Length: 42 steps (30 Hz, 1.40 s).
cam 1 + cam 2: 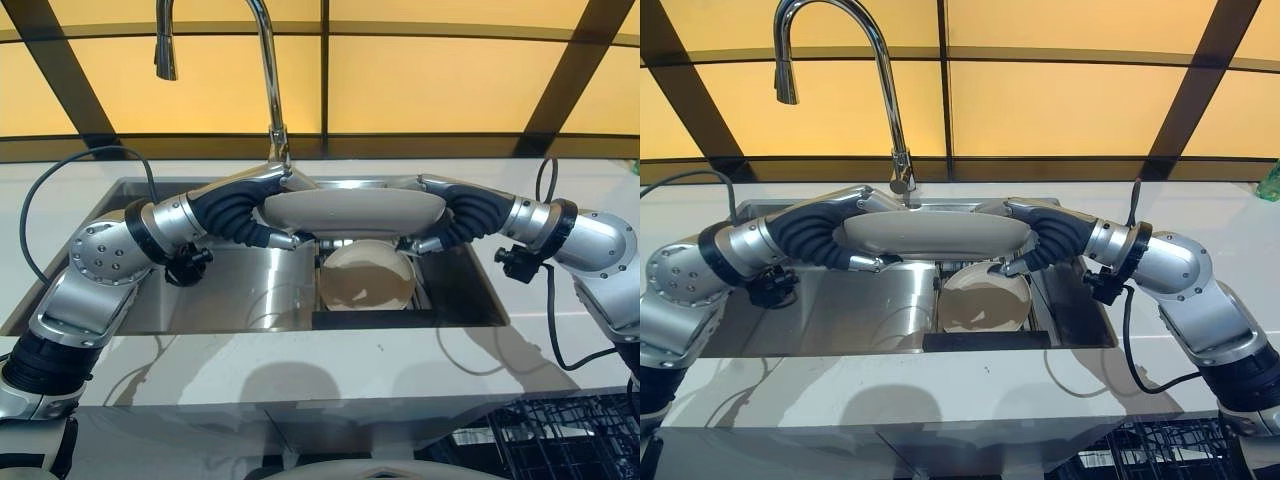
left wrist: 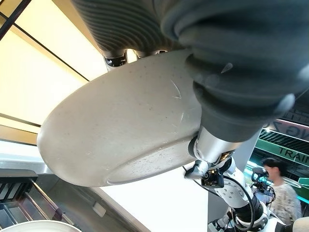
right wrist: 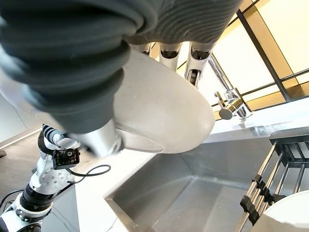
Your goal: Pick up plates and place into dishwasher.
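Note:
A wide beige plate [image 1: 355, 211] hangs level above the steel sink [image 1: 240, 290], just in front of the tap's base. My left hand [image 1: 236, 216] grips its left rim, fingers [image 2: 119, 59] over the top and the thumb beneath. My right hand [image 1: 468, 216] is closing on the right rim in the same way, with its fingers [image 3: 169, 52] lying across the plate [image 3: 164, 108]. A second pale plate [image 1: 366, 276] leans in a dark rack [image 3: 263, 191] in the sink's right half, right under the held one.
The tall curved tap [image 1: 268, 70] rises behind the sink. White counter [image 1: 300, 365] runs along the front. A black wire dishwasher rack [image 1: 560, 440] shows at the lower right, and a pale dish rim [image 1: 370, 470] at the bottom edge. A person [image 2: 279, 181] stands far off.

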{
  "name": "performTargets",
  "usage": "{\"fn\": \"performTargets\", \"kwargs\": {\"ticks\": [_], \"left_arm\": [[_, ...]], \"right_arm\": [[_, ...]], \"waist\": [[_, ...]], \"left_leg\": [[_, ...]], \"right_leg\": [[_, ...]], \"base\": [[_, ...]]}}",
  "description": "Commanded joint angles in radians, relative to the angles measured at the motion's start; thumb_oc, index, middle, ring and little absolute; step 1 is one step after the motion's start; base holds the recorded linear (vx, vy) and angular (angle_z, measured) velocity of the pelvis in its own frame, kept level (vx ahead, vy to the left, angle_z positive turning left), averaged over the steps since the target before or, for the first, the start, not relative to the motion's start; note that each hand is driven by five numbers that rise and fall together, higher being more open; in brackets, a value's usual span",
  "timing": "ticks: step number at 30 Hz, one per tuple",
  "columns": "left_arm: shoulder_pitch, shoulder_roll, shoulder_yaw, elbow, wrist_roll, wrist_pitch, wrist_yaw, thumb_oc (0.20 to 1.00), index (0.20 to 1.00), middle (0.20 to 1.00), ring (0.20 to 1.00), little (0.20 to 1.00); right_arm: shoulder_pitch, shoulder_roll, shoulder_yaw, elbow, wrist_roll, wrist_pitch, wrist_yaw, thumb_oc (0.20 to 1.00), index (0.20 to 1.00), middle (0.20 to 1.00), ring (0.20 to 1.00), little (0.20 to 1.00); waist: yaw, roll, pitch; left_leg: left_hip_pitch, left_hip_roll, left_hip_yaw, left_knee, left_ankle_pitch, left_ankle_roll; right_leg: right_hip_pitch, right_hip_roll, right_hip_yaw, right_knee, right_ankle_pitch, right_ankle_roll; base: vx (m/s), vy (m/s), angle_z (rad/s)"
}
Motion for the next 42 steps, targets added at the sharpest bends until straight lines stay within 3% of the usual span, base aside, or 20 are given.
{"fn": "performTargets", "kwargs": {"ticks": [1,18,21,23,24,25,33,37,42], "left_arm": [[-0.006,-0.016,0.065,-0.027,-0.059,-0.037,0.021,0.2,0.2,0.2,0.2,0.2],[-0.042,-0.114,0.031,-0.021,-0.048,-0.003,0.044,0.2,0.2,0.2,0.2,0.2],[-0.038,-0.136,0.027,-0.006,-0.057,0.009,0.066,0.2,0.2,0.2,0.2,0.2],[-0.016,-0.202,0.021,0.012,-0.036,0.018,0.084,0.2,0.2,0.2,0.2,0.2],[-0.012,-0.213,0.019,0.012,-0.031,0.025,0.094,0.485,0.485,0.485,0.485,0.485],[-0.005,-0.238,0.015,0.016,-0.009,0.033,0.117,1.0,1.0,1.0,1.0,1.0],[0.065,-0.314,0.074,0.044,-0.11,0.053,0.318,1.0,1.0,1.0,1.0,1.0],[0.104,-0.369,0.114,0.068,-0.115,0.022,0.425,1.0,1.0,1.0,1.0,1.0],[0.137,-0.364,0.176,0.067,-0.1,-0.037,0.52,1.0,1.0,1.0,1.0,1.0]], "right_arm": [[-0.039,0.036,-0.013,-0.02,0.042,-0.04,-0.082,0.2,0.2,0.2,0.2,0.2],[-0.061,0.162,-0.029,-0.029,0.068,-0.111,-0.211,0.2,0.2,0.2,0.2,0.2],[-0.055,0.205,-0.039,-0.017,0.127,-0.147,-0.276,0.2,0.2,0.2,0.2,0.2],[-0.03,0.299,-0.05,-0.014,0.117,-0.19,-0.286,0.2,0.2,0.2,0.2,0.2],[-0.024,0.312,-0.051,-0.016,0.111,-0.192,-0.291,0.2,0.2,0.2,0.2,0.2],[-0.018,0.339,-0.046,-0.015,0.091,-0.203,-0.311,0.2,0.2,0.2,0.2,0.2],[0.054,0.386,-0.095,-0.003,0.091,-0.248,-0.365,0.2,0.2,0.2,0.2,0.2],[0.084,0.408,-0.116,-0.003,0.078,-0.251,-0.348,0.2,0.2,0.2,0.2,0.2],[0.108,0.394,-0.151,-0.002,0.09,-0.248,-0.348,0.2,0.2,0.2,0.2,0.2]], "waist": [[0.025,-0.006,-0.041],[0.015,0.001,-0.04],[0.015,0.001,-0.039],[0.016,0.006,-0.035],[0.016,0.006,-0.035],[0.018,0.009,-0.033],[0.014,0.01,-0.035],[0.01,0.008,-0.033],[0.012,0.004,-0.038]], "left_leg": [[0.113,0.018,-0.011,0.013,-0.149,0.008],[0.118,0.021,0.001,0.014,-0.153,0.011],[0.12,0.021,0.002,0.014,-0.155,0.011],[0.12,0.021,-0.002,0.016,-0.158,0.014],[0.12,0.021,-0.002,0.016,-0.158,0.015],[0.121,0.021,-0.004,0.016,-0.16,0.016],[0.119,0.027,0.008,0.017,-0.157,0.014],[0.12,0.032,0.012,0.017,-0.156,0.013],[0.117,0.037,0.014,0.016,-0.151,0.008]], "right_leg": [[-0.126,0.006,0.037,0.009,0.126,-0.005],[-0.131,0.009,0.056,0.005,0.129,-0.006],[-0.131,0.01,0.057,0.005,0.128,-0.006],[-0.132,0.011,0.061,0.006,0.126,-0.008],[-0.132,0.011,0.062,0.005,0.126,-0.008],[-0.132,0.011,0.061,0.006,0.125,-0.008],[-0.136,0.011,0.056,0.006,0.123,-0.009],[-0.137,0.014,0.053,0.007,0.121,-0.014],[-0.137,0.014,0.048,0.007,0.121,-0.017]], "base": [[0.0,0.0,0.0],[0.0,0.0,0.0],[0.0,0.0,0.0],[0.0,0.0,0.0],[0.0,0.0,0.0],[0.0,0.0,0.0],[0.0,0.0,0.0],[0.0,0.0,0.0],[0.0,0.0,0.0]]}}
